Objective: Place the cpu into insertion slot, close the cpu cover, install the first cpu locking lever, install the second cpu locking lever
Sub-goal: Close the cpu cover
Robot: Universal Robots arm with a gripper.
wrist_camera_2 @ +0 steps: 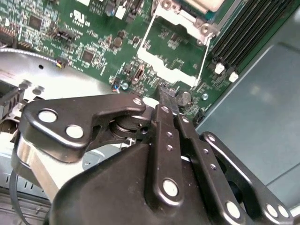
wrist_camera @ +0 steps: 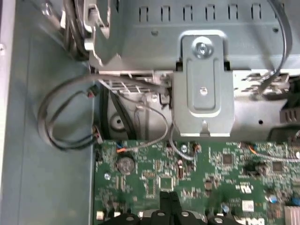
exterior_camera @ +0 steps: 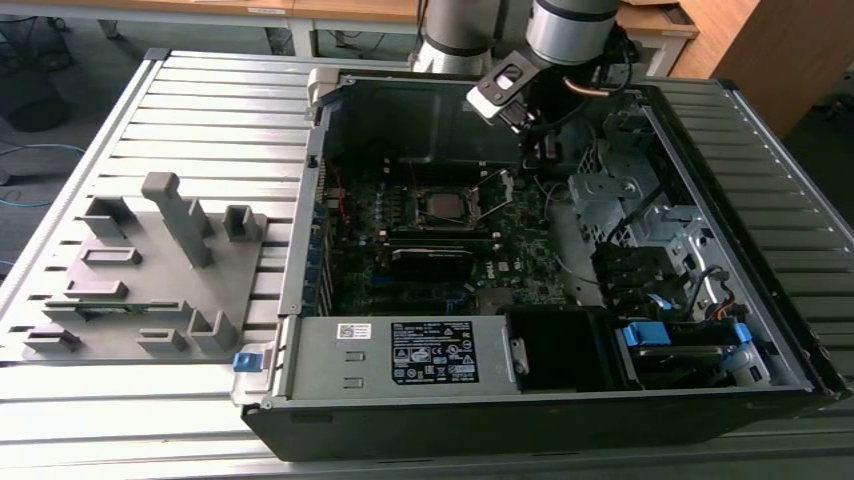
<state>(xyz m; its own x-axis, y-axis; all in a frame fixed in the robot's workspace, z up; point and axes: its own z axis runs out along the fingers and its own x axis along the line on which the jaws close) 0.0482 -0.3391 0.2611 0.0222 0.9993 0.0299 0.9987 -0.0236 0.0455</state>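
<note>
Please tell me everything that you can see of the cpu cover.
The cpu cover is a thin frame plate, silver metal as it looks, with a large square cut-out centre; in the second wrist view the green circuit board shows through it. It is open: raised and tilted, not flat on the insertion slot. In the exterior view it stands at the slot's edge on the exterior view's right. The gripper is close to one edge; whether they touch I cannot tell.

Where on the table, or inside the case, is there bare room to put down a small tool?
Bare table slats between the grey fixture and the table's far edge. Inside, bare case floor between board and drive cages. Crowded: insertion slot, cabled drive cages.
</note>
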